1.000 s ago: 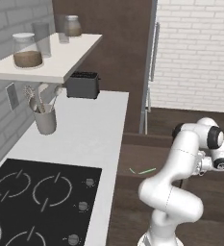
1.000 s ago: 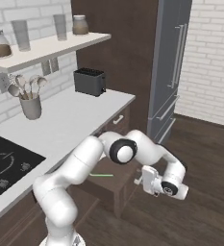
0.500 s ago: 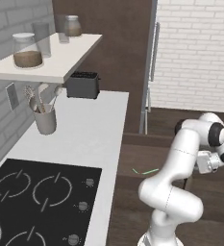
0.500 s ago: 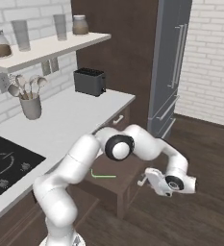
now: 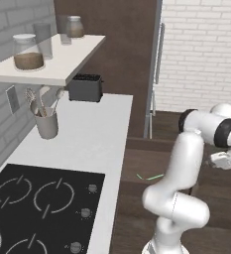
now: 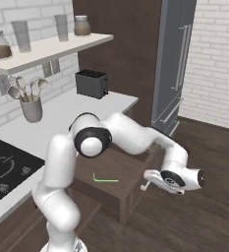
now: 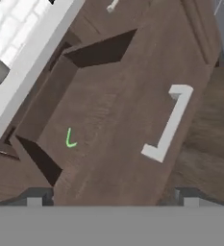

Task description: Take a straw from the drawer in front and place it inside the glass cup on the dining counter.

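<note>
Hanging just outside the drawer's front, the gripper [image 6: 146,183] has its jaws spread wide and empty beside the white handle [image 7: 167,123]. It should, I'd judge, rise over the front panel and come down squarely. The straw [image 6: 105,179] lies on the drawer [image 6: 117,189] floor, beyond it.

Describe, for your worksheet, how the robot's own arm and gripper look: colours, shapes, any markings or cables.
The smooth white tubular arm has rounded, glossy segments joined by dark, black-ringed round joints. Its white two-finger gripper ends in a light hand block, with small dark grey finger tips seen in the hand view. No cables or markings are visible.
</note>
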